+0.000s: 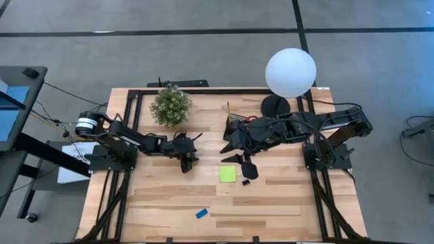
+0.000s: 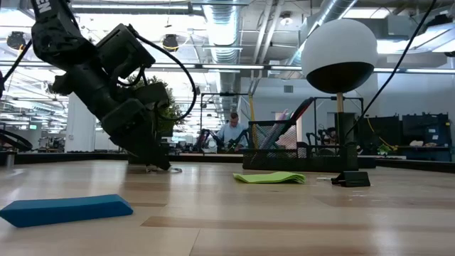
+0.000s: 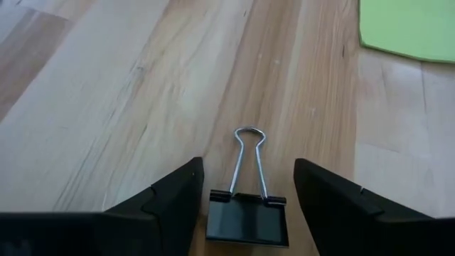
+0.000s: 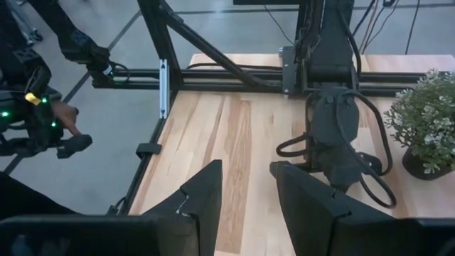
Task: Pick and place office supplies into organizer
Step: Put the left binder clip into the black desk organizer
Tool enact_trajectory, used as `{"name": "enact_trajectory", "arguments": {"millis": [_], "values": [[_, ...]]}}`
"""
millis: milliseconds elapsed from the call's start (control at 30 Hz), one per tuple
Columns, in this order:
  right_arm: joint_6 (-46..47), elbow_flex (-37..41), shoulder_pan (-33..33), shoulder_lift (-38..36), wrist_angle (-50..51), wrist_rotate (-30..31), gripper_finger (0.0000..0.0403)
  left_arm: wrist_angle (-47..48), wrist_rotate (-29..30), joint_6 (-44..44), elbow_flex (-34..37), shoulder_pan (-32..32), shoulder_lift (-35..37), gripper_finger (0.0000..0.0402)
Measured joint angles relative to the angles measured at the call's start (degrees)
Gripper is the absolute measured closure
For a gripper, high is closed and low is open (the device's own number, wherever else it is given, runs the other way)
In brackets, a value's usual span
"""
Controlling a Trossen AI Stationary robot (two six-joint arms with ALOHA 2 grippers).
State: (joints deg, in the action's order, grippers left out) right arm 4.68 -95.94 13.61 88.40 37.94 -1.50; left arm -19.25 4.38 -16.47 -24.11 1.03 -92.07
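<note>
- We work on a wooden table (image 1: pixel 169 203). A potted plant (image 1: pixel 170 105) and a globe lamp (image 1: pixel 290 72) stand at its far edge.
- The right arm reaches toward the table's middle. Its gripper (image 4: pixel 245 186) is open and empty, hanging above the table near the organizer.
- The left arm is bent down to the table below the plant. Its gripper (image 3: pixel 245 195) is open, with one finger on each side of a black binder clip (image 3: pixel 247 213). The clip lies flat on the wood and is not yet clamped.
- The organizer (image 2: pixel 279 146), a black mesh tray, sits near the lamp base. It already holds some upright items, among them one with a red handle; we cannot tell the rest.
- The green sticky-note pad (image 1: pixel 228 174) lies on the table in front of the organizer, still outside it.
- The blue eraser (image 1: pixel 201 213) lies near the front edge, well apart from the organizer.
- Another small black clip (image 1: pixel 245 181) rests just beside the pad.
- We judge the task partly done: the pad, the eraser and both clips remain.
</note>
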Motion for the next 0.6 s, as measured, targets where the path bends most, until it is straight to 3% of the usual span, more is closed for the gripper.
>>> {"name": "enact_trajectory", "arguments": {"millis": [400, 600], "values": [[0.43, 0.02, 1.79, 0.0, 0.33, -0.08, 0.0275, 1.68, 2.4, -0.06, 0.01, 1.55, 0.01, 0.0199], [0.46, 0.02, 1.76, 0.0, 0.2, 0.0, 0.0275, -1.13, 4.01, -4.4, 0.34, 1.56, -0.2, 0.0257]]}}
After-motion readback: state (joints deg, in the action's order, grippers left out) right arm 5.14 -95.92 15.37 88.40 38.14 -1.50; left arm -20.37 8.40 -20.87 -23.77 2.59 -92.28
